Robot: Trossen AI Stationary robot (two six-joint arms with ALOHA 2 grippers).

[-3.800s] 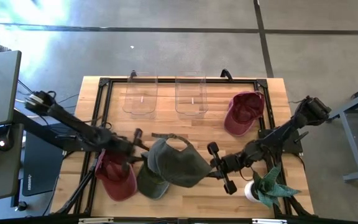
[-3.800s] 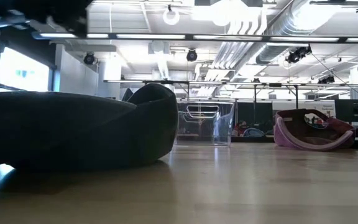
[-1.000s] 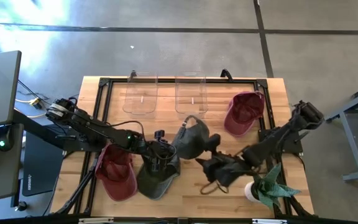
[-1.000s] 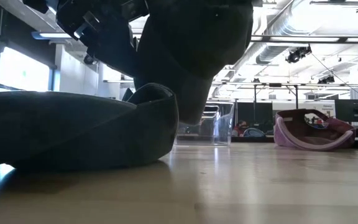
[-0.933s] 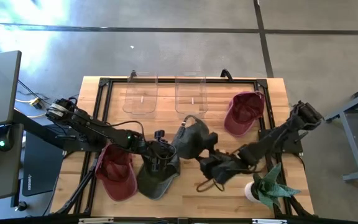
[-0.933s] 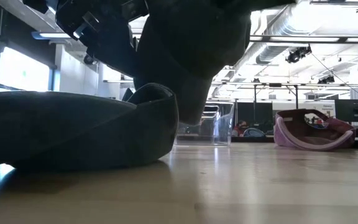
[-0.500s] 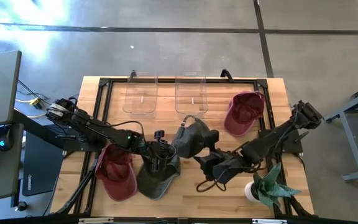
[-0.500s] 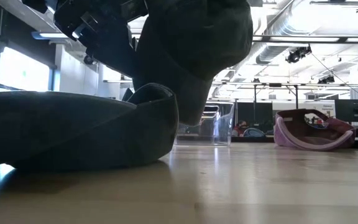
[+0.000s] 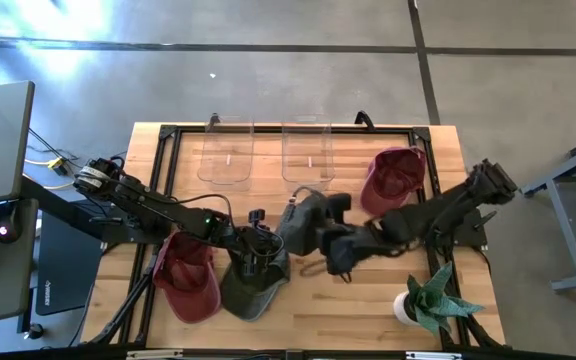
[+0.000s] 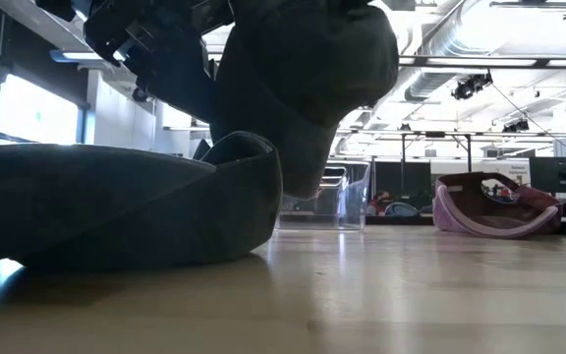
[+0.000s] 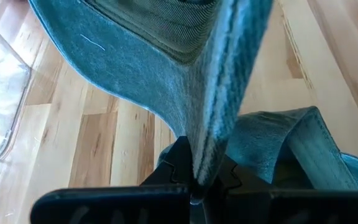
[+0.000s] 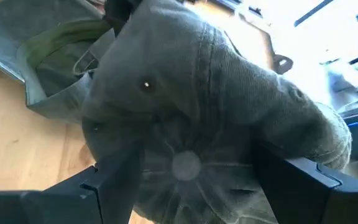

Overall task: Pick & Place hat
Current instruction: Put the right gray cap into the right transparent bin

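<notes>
Your left tool point(image 11: 194, 186) is clamped on the brim of the grey hat point(image 9: 303, 222) held above the table point(image 9: 298, 310) centre, while your right tool point(image 12: 185, 180) – fingers spread wide – has moved in from the front edge to straddle its crown.

High view straight down; low view level at tabletop; wrist views close; all share grey cap point(image 9: 303, 222).
</notes>
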